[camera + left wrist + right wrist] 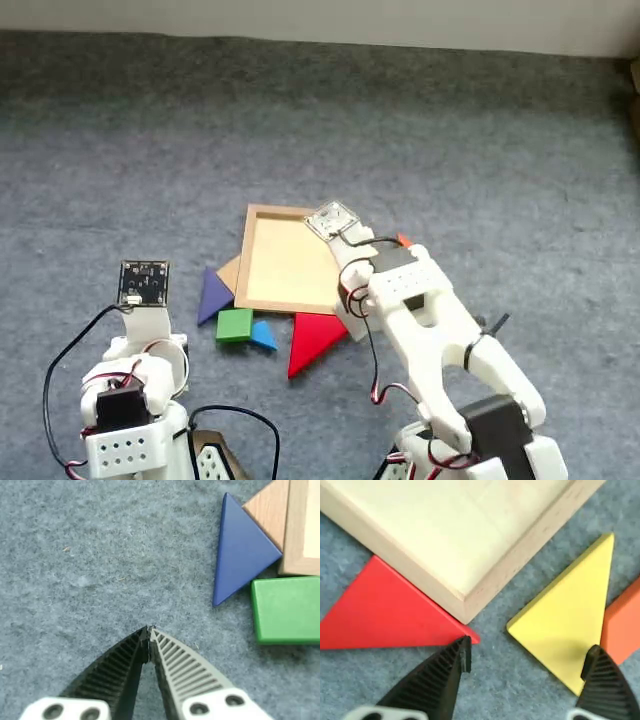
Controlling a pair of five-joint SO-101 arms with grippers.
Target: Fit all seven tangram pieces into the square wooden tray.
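The square wooden tray (252, 262) lies mid-table with no pieces inside. Left of it are a dark blue triangle (212, 294), a wooden-coloured triangle (230, 271), a green square (234, 325) and a light blue piece (264, 335). A red triangle (313, 339) lies at its near right corner. My right gripper (527, 657) hangs open over a yellow triangle (568, 619), one finger by the red triangle's (385, 615) tip; an orange piece (622, 622) lies beyond the yellow one. My left gripper (149, 630) is shut on nothing, on the carpet short of the blue triangle (241, 550) and green square (286, 608).
Grey carpet (450, 150) covers the table all round the tray. The right arm (420, 310) hides the tray's right edge in the high view, with the orange piece's corner (403, 240) peeking out. The left arm's base (130, 420) sits at the near left.
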